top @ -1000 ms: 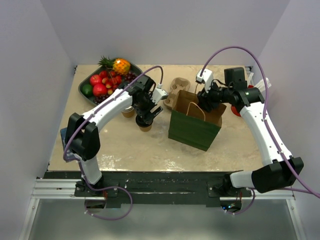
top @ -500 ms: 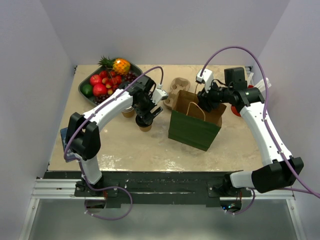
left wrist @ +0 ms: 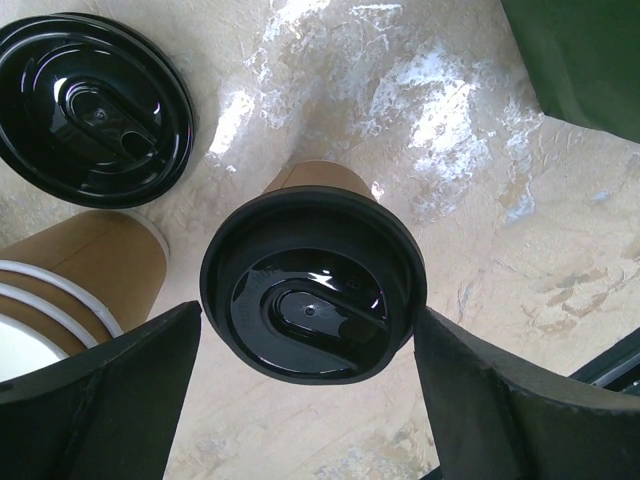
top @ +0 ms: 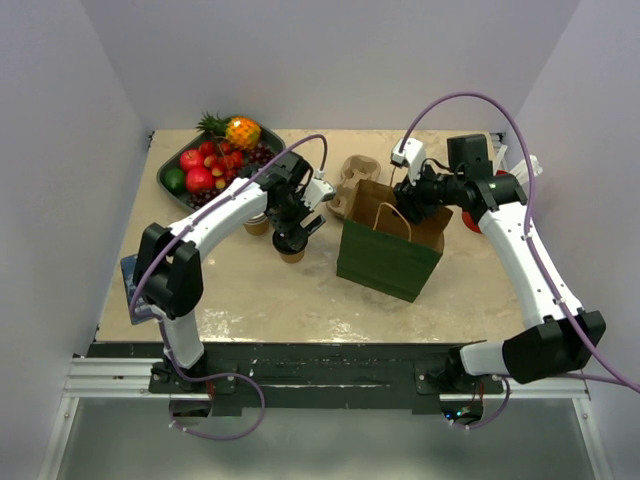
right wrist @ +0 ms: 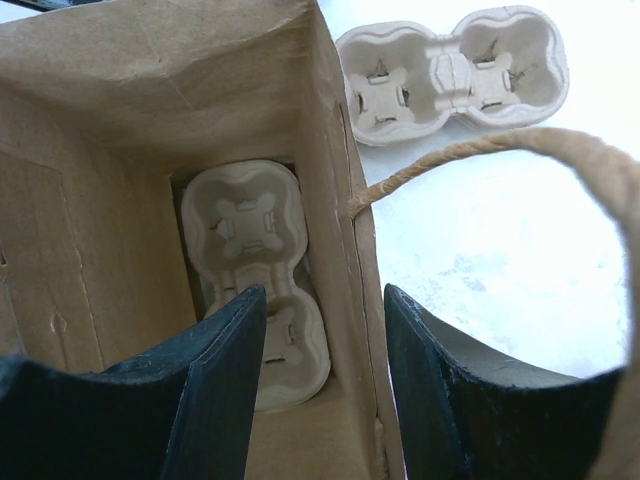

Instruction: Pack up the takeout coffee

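A kraft-tan coffee cup with a black lid (left wrist: pixel 310 300) stands upright on the table; in the top view it (top: pixel 292 255) sits left of the bag. My left gripper (left wrist: pixel 305 335) is open right above it, one finger on each side of the lid, not touching. A stack of loose black lids (left wrist: pixel 95 110) and an unlidded kraft cup, white inside (left wrist: pixel 70 290), stand beside it. My right gripper (right wrist: pixel 325 300) is open, straddling the top edge of the green paper bag's (top: pixel 385 262) far wall. A pulp carrier (right wrist: pixel 255 270) lies inside the bag.
A second pulp carrier (top: pixel 355 175) lies behind the bag. A dark tray of fruit (top: pixel 172 160) sits at the back left. A red cup (top: pixel 470 218) stands right of the bag, partly hidden by my right arm. A blue object (top: pixel 130 275) lies at the left edge.
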